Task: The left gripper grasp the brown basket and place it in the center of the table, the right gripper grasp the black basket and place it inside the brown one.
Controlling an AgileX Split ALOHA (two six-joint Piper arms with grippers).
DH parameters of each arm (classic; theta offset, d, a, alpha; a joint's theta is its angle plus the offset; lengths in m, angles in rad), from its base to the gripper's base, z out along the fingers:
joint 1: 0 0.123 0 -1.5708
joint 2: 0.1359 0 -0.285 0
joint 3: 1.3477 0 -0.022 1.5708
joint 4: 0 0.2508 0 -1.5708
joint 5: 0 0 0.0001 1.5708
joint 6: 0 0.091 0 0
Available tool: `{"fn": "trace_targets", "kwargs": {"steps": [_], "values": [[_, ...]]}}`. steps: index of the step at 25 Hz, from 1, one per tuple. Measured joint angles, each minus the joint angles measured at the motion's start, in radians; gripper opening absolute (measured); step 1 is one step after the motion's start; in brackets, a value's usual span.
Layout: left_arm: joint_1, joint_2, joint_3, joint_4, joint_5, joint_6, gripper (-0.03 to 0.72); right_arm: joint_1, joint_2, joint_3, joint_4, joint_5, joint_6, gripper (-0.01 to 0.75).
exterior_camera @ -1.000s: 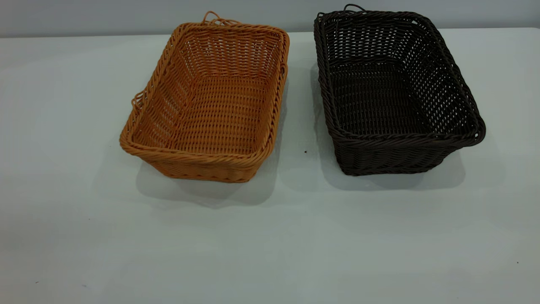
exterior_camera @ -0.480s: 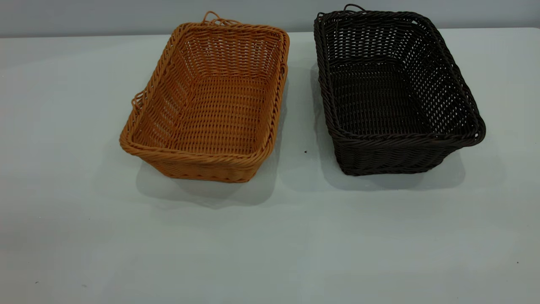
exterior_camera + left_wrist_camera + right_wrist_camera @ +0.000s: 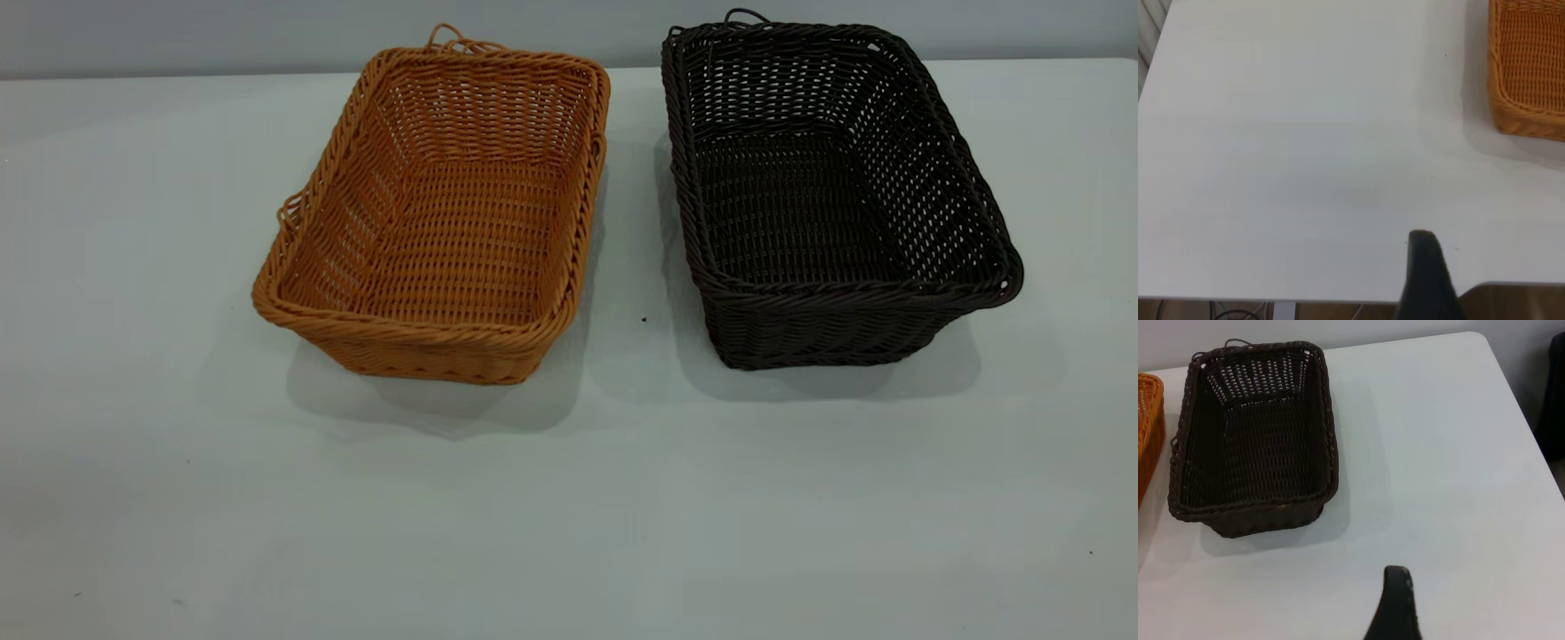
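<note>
The brown basket (image 3: 444,222) stands upright and empty on the table (image 3: 569,516), left of centre. The black basket (image 3: 827,196) stands upright and empty to its right, with a narrow gap between them. Neither gripper shows in the exterior view. In the left wrist view a dark part of the left gripper (image 3: 1425,267) hangs over the table's edge, well apart from a corner of the brown basket (image 3: 1531,73). In the right wrist view the right gripper (image 3: 1398,600) is over bare table, apart from the black basket (image 3: 1255,447). A sliver of the brown basket (image 3: 1148,433) shows beside it.
A grey wall (image 3: 178,36) runs behind the table's far edge. The table's edge (image 3: 1305,297) shows in the left wrist view, with floor and cables below. The table's side edge (image 3: 1525,420) and a dark object (image 3: 1555,393) beyond it show in the right wrist view.
</note>
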Motion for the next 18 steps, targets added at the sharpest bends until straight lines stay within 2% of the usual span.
{"fn": "trace_targets", "kwargs": {"steps": [18], "values": [[0.000, 0.003, 0.003, 0.007, -0.004, -0.004, 0.449, 0.000, 0.019, 0.000, 0.000, -0.002, 0.000, 0.554]]}}
